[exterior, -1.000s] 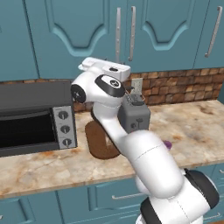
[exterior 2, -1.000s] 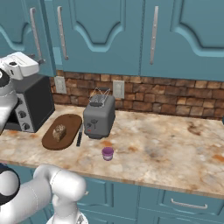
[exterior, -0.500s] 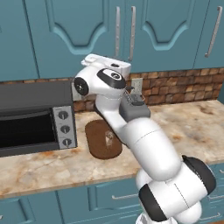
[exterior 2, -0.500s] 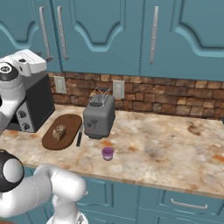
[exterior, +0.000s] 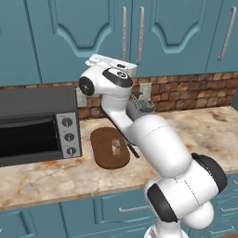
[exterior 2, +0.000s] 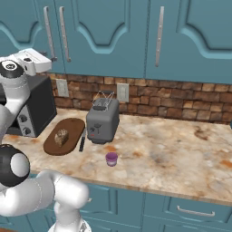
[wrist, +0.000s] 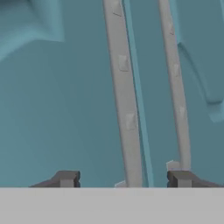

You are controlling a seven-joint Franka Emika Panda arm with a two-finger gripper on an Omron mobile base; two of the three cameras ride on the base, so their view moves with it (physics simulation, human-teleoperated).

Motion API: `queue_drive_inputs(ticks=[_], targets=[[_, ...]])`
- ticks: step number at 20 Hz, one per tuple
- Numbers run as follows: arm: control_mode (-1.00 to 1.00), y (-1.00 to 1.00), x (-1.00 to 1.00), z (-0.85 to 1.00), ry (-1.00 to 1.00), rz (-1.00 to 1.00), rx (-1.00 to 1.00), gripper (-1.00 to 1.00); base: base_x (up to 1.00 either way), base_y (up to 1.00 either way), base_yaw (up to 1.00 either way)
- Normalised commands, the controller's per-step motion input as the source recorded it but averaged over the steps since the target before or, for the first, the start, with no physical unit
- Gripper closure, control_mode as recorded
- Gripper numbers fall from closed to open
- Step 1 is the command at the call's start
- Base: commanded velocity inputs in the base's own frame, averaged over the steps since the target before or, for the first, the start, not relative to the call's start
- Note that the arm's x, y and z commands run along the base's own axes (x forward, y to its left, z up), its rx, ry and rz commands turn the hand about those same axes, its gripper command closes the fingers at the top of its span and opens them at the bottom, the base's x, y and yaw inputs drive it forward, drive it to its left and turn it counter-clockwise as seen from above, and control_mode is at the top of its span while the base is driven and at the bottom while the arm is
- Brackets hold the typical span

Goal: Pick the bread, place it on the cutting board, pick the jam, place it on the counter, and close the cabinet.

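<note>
At the bottom of the hand view the gripper [wrist: 123, 178] stands spread, its two dark tips apart and pinching nothing. Just beyond, filling the frame, is the cabinet [wrist: 57, 96], its doors looking shut; two silver bar handles [wrist: 124, 100] run bottom to top, one rising between the tips, so the door lies straight ahead. In the right base view the jam [exterior 2: 111, 158] sits on the counter [exterior 2: 181, 149] and the bread [exterior 2: 61, 137] on the cutting board [exterior 2: 68, 131].
</note>
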Motion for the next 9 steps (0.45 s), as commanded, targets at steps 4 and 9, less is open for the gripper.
queue_drive_inputs(ticks=[4, 9], targets=[[-1.0, -0.12, 0.47, 0.0, 0.0, 0.0, 0.01, -1.0, 0.0, 0.0, 0.0], [-1.0, -0.13, 0.43, 0.0, 0.0, 0.0, 0.01, -1.0, 0.0, 0.0, 0.0]])
